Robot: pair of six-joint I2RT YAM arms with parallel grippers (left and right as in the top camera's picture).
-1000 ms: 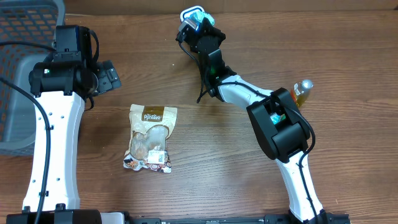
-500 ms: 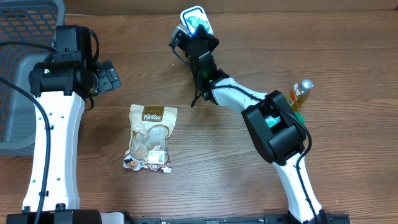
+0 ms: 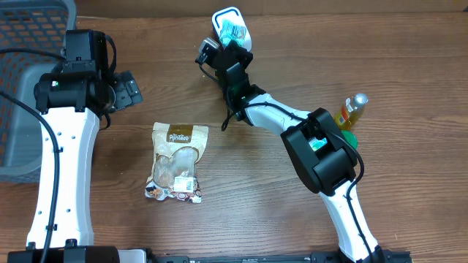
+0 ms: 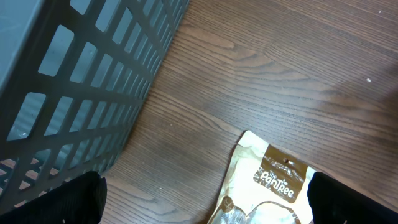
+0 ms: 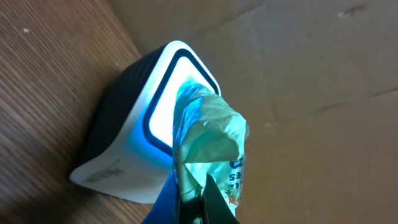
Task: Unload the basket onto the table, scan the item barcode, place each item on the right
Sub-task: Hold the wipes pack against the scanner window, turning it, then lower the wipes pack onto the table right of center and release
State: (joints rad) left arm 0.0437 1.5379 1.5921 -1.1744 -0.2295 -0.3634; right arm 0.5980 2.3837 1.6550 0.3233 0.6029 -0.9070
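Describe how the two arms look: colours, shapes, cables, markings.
Both have white, rounded links joined by black, boxy joint housings. The left arm has a black cable along its side; the right arm has black cables near its wrist, and a teal item on the table shows through the gap at its elbow.

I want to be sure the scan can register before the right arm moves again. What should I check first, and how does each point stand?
1. Grip: the right gripper is shut on the green packet: ok.
2. Position: the green packet is held in front of the lit window of the scanner: ok.
3. Barcode turned toward the window: cannot tell; the packet is crumpled and no barcode shows.
4. Other arm: the left gripper is open and well away from the scanner: ok.
5. The snack pouch lies clear of both arms: ok.
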